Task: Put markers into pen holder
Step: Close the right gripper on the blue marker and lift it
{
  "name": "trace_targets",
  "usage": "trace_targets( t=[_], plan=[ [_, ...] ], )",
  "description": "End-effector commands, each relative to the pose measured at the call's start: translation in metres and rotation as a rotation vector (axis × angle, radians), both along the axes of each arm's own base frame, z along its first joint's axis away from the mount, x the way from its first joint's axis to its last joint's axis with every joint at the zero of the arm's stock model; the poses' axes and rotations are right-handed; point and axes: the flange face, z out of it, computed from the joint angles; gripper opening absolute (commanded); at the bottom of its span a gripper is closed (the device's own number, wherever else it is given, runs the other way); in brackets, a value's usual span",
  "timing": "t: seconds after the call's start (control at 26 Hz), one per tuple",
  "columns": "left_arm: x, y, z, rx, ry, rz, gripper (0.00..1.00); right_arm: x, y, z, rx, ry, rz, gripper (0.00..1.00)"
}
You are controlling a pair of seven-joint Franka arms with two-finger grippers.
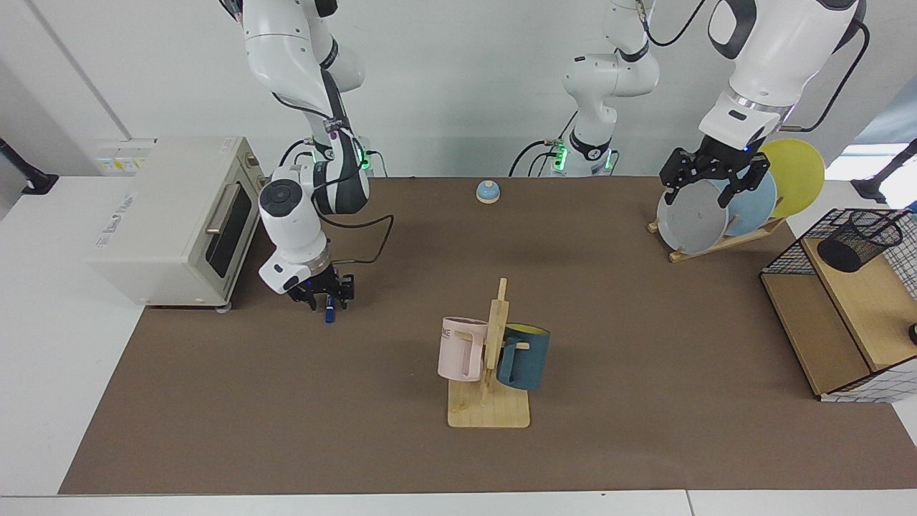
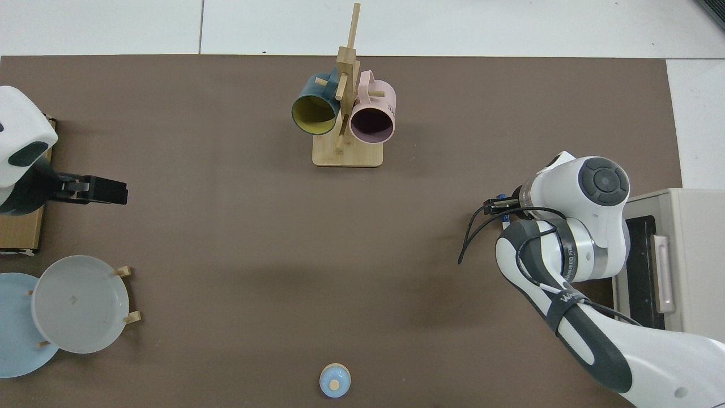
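The marker (image 1: 329, 314) lies on the brown mat near the toaster oven; only its dark blue end shows. My right gripper (image 1: 329, 302) is down over it, open, with a finger on either side. In the top view the arm covers most of the marker (image 2: 504, 225), and the right gripper (image 2: 499, 205) sits above it. The pen holder (image 1: 858, 240), a black mesh cup, stands upright on the wooden shelf of the wire rack at the far side. My left gripper (image 1: 713, 188) waits open above the plate rack, empty.
A cream toaster oven (image 1: 172, 215) stands just beside the right arm. A wooden mug stand (image 1: 491, 412) with a pink and a dark blue mug is mid-table. Plates (image 1: 691, 215) lean in a rack, and a small blue bell (image 1: 488, 191) sits at the back.
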Motion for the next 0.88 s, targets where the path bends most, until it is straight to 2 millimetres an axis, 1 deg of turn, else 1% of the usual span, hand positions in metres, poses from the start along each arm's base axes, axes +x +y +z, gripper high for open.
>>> trace_targets(
  t=[0.0, 0.04, 0.08, 0.23, 0.35, 0.38, 0.46, 0.5, 0.65, 0.73, 0.85],
  plan=[
    [-0.004, 0.004, 0.005, 0.012, 0.005, -0.005, 1.0, -0.001, -0.005, -0.004, 0.011, -0.016, -0.002, 0.54],
    [-0.004, 0.004, 0.005, 0.012, 0.005, -0.005, 1.0, -0.001, -0.005, -0.003, 0.011, -0.017, -0.002, 0.49],
    [-0.004, 0.004, 0.004, 0.012, 0.006, -0.005, 1.0, -0.001, -0.005, -0.005, 0.011, -0.014, -0.002, 0.45],
    [-0.004, 0.004, 0.005, 0.012, 0.005, -0.005, 1.0, -0.001, -0.006, -0.011, 0.009, -0.014, -0.004, 0.41],
    [-0.004, 0.004, 0.005, 0.012, 0.005, -0.005, 1.0, -0.003, -0.006, -0.013, 0.009, -0.016, -0.004, 0.32],
    [-0.004, 0.004, 0.005, 0.012, 0.005, -0.005, 1.0, -0.003, -0.006, -0.013, 0.009, -0.016, -0.004, 0.26],
    [-0.004, 0.004, 0.005, 0.012, 0.005, -0.005, 1.0, -0.003, -0.005, -0.013, 0.008, -0.014, -0.003, 0.07],
    [-0.004, 0.004, 0.005, 0.012, 0.005, -0.007, 1.0, -0.003, -0.006, -0.013, 0.008, -0.014, -0.003, 0.0],
    [-0.004, 0.004, 0.005, 0.012, 0.005, -0.005, 1.0, -0.001, 0.0, -0.009, 0.01, -0.023, -0.001, 0.0],
    [-0.004, 0.004, 0.005, 0.012, 0.005, -0.005, 1.0, 0.002, 0.001, 0.004, 0.016, -0.026, -0.015, 0.0],
    [-0.004, 0.004, 0.006, 0.012, 0.003, -0.005, 1.0, 0.009, 0.008, 0.034, 0.045, 0.014, -0.086, 0.0]
  ],
)
